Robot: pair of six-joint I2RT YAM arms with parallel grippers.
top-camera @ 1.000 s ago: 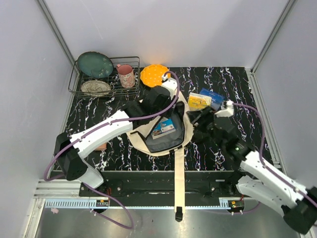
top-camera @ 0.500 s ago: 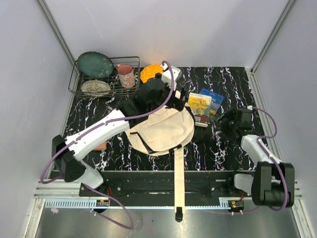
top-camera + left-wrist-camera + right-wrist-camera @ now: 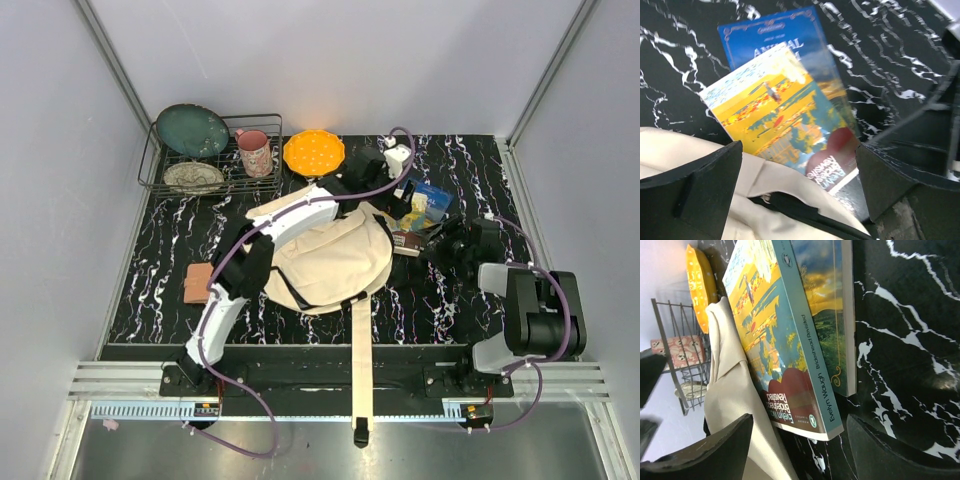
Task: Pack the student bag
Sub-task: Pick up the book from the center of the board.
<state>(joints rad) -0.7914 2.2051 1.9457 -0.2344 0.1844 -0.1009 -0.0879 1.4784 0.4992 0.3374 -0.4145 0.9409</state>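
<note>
The student bag [image 3: 335,262], cream canvas with its flap down, lies in the middle of the table. Against its right edge lean two books: a yellow-and-teal paperback [image 3: 408,222] on top of a blue book [image 3: 434,199]. My left gripper [image 3: 398,205] reaches across the bag and hovers open above the bag's edge [image 3: 765,200] and the paperback [image 3: 775,120]. From the right, my right gripper [image 3: 447,243] stands open and low on the table, facing the paperback's spine [image 3: 805,365], with the bag [image 3: 730,390] to its left. Neither gripper holds anything.
A wire rack [image 3: 215,182] at the back left holds a green plate [image 3: 192,130], a patterned dish [image 3: 193,177] and a pink mug [image 3: 255,152]. An orange plate [image 3: 313,151] sits beside it. A small brown object [image 3: 199,283] lies left. A bag strap [image 3: 361,370] hangs over the front edge.
The bag's flap, open on a book inside one second ago, now lies down. My left arm swung right over the books and opened. My right arm drew back right and turned toward the books.
</note>
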